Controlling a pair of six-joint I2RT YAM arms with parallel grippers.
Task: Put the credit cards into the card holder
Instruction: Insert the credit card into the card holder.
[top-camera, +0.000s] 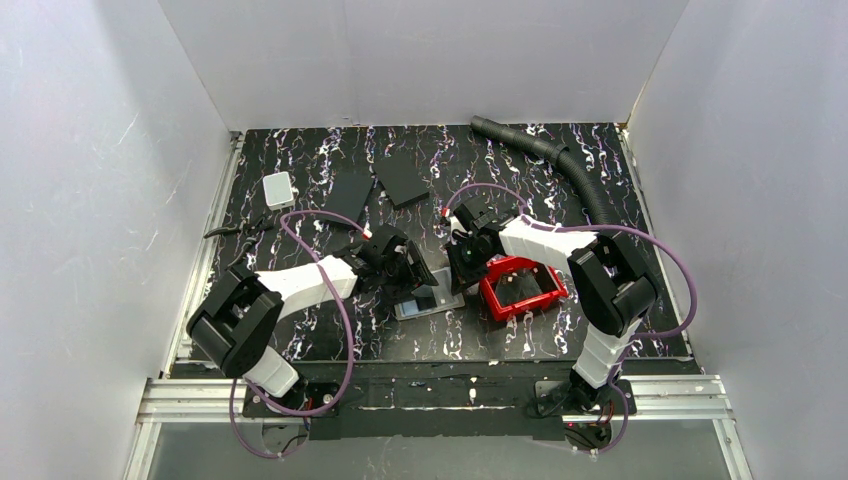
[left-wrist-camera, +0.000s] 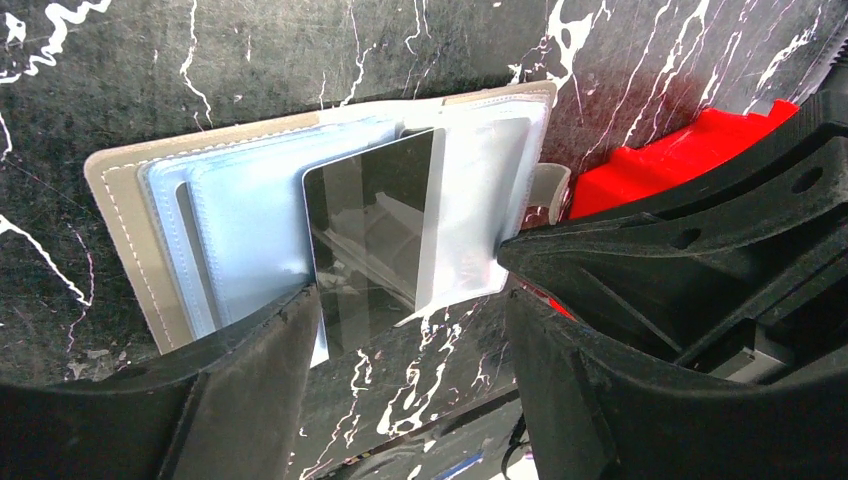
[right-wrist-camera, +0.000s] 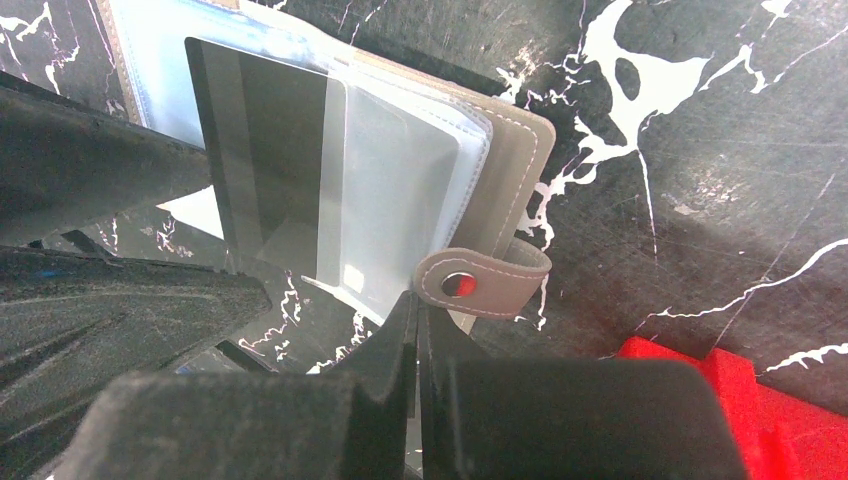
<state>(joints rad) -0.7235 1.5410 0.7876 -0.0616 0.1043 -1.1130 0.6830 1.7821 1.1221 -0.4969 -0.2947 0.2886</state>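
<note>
Dark card (left-wrist-camera: 365, 250) sits partly tucked into the open wallet (left-wrist-camera: 120, 200), between the left gripper's (left-wrist-camera: 405, 315) spread fingers; right gripper (right-wrist-camera: 417, 310) closed.

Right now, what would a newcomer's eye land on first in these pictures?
The open wallet mid-table, with a dark card half-slid into a clear pocket. The left gripper stands open over the card, the right gripper shut at the wallet's edge by the snap tab. A bright red tray sits just right of them.
</note>
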